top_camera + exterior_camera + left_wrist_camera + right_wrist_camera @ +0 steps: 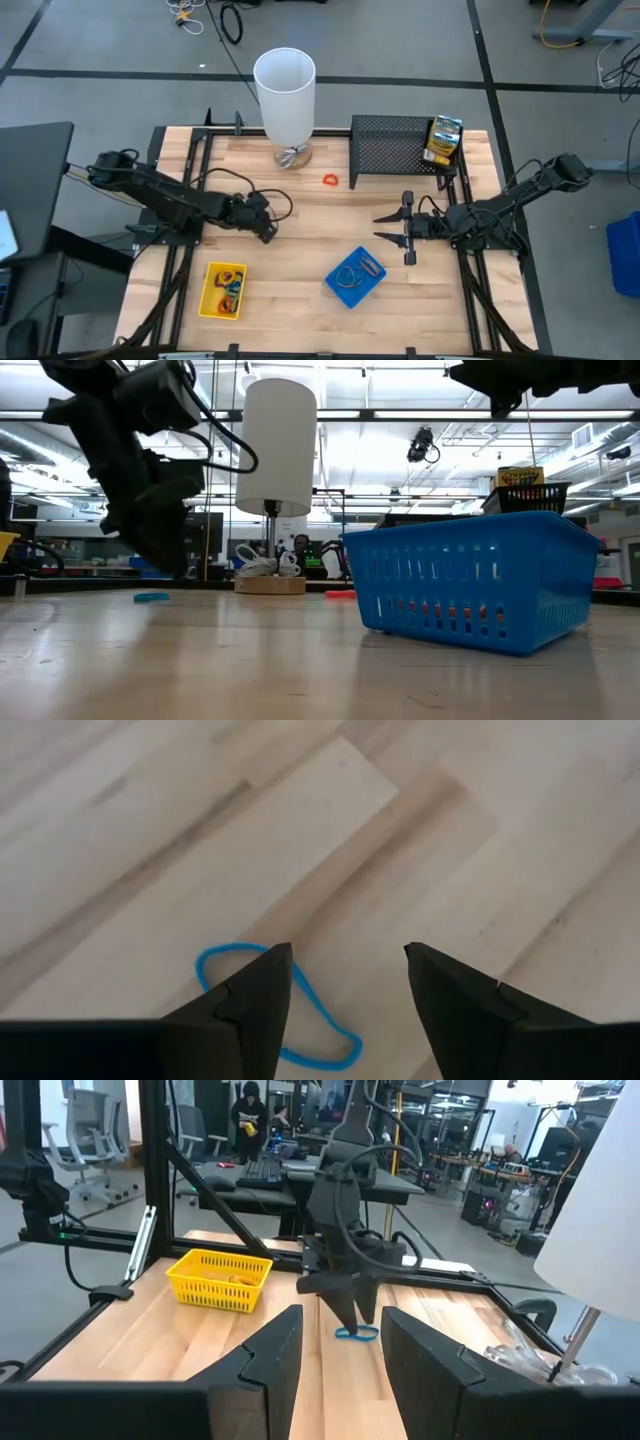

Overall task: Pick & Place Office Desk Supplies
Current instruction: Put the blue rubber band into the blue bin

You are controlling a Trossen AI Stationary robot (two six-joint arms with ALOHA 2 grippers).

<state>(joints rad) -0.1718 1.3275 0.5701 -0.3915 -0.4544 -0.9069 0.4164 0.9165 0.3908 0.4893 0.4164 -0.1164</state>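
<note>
At lower left of the high view sits the yellow tray [222, 291], long side running up the frame, and just up-right of it the left gripper [268, 232] hangs low with its fingers spread apart over a blue rubber band [281, 1015], a flattened loop lying slantwise on bare wood. Further right the blue tray [356, 277] lies skewed with clear board around it. At centre right the right gripper [398, 230] hovers, fingers parted and holding nothing.

Two black jointed arms, looped black cables, pointed matte jaws.
</note>
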